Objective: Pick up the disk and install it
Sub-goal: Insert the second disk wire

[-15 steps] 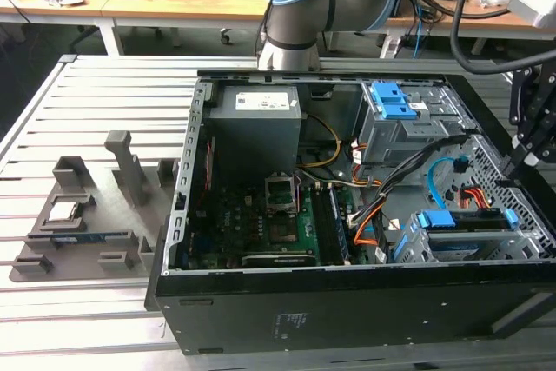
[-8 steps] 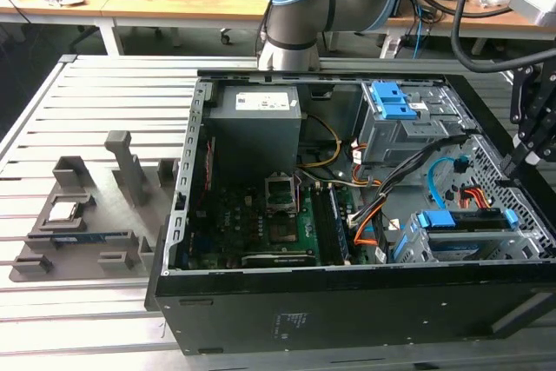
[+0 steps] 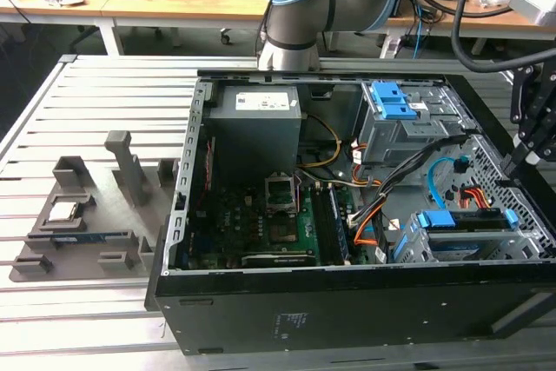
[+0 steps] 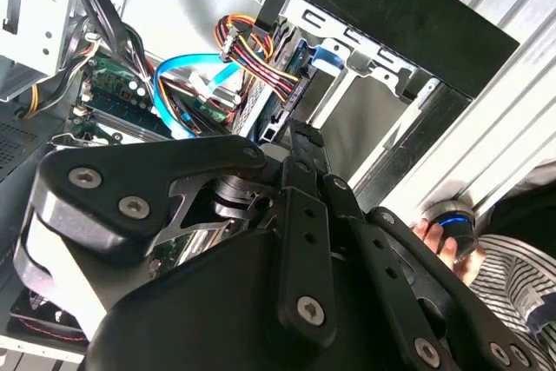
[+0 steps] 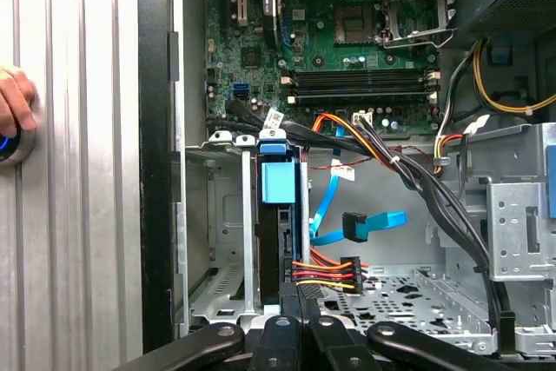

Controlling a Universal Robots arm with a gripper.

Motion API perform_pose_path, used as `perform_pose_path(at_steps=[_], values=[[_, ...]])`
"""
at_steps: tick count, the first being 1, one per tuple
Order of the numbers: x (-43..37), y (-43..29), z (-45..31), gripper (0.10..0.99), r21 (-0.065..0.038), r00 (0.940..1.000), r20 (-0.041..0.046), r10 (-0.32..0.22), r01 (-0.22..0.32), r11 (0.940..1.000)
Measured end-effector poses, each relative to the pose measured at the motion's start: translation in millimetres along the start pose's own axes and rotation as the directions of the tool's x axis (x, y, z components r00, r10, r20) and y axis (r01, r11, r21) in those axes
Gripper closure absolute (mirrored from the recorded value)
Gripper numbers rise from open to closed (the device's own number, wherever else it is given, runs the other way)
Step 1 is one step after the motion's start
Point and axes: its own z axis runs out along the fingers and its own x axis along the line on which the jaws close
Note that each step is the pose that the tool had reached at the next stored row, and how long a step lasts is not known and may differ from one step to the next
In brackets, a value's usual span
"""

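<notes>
Brightness: even, soft indoor light in all views.
Glare: pale sheen on the slatted table (image 3: 104, 93).
Shadow: the computer case (image 3: 347, 301) front wall is nearly black.
Focus: close gripper (image 4: 261, 301) linkage slightly soft in the second wrist view.

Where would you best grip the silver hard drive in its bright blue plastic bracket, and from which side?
Probably by the disk's exposed blue bracket end, coming straight in through the black computer case's open side: it stands on edge in the grey metal drive cage, whose walls cover its flat faces.
</notes>
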Motion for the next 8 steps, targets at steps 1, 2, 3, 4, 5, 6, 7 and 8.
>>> perform_pose_path(at_steps=[1, 2, 3, 4, 5, 6, 7, 8], values=[[0.0, 0.0, -0.1, 0.98, 0.0, 1.0, 0.0, 0.0, 0.0, 1.0], [0.0, 0.0, -0.2, 0.973, 0.0, 1.0, 0.0, 0.0, 0.0, 1.0], [0.0, 0.0, -0.3, 0.851, 0.0, 1.0, 0.0, 0.0, 0.0, 1.0], [0.0, 0.0, -0.3, 0.851, 0.0, 1.0, 0.0, 0.0, 0.0, 1.0], [0.0, 0.0, -0.3, 0.784, 0.0, 1.0, 0.0, 0.0, 0.0, 1.0], [-0.2, 0.1, -0.5, 0.784, 0.0, 1.0, -0.0002, 0.0, 0.0, 1.0], [-1.0, 0.1, -0.7, 0.784, 0.0, 1.0, -0.0006, 0.0, 0.0, 1.0], [-1.9, 0.2, -0.6, 0.784, 0.0, 1.0, -0.0002, 0.0, 0.0, 1.0]])
